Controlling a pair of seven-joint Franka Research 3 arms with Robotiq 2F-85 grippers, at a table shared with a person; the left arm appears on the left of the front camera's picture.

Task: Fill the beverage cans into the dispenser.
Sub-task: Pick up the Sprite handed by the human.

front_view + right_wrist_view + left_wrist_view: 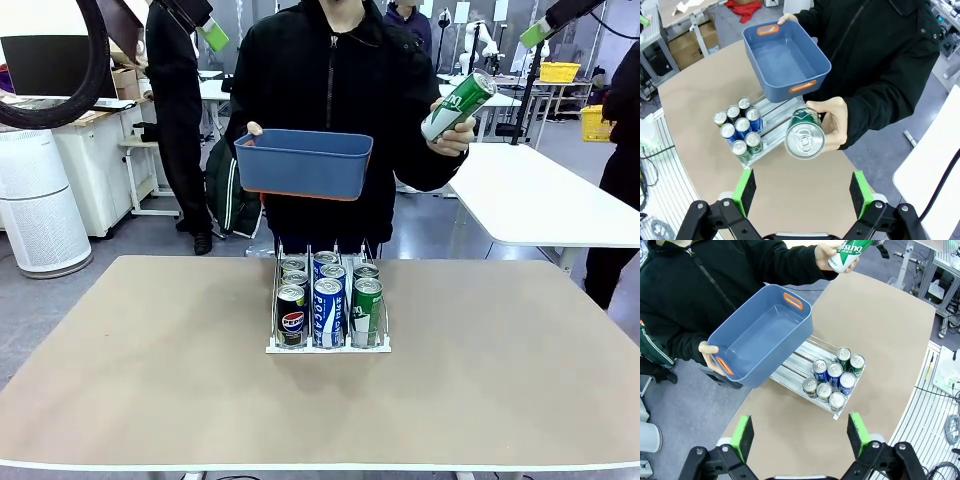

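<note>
The dispenser (272, 347) stands mid-table, with several beverage cans (328, 300) in its three lanes: black Pepsi, blue-and-white and green. The person across the table holds a green can (458, 104) up in one hand and an empty blue tub (303, 163) in the other. My left gripper (800, 435) hangs open high above the dispenser (790, 369) and its cans (835, 377), holding nothing. My right gripper (803, 192) is open too, above the raised green can (805, 134), with the cans (738, 127) and tub (782, 60) beyond. Both grippers' green pads (212, 35) (537, 33) peek in at the front view's top.
The tan table (150, 350) is bare around the rack. Behind the person stand a white table (540, 195), a white cylindrical unit (40, 205) at far left, another person (180, 120), and yellow crates (560, 72).
</note>
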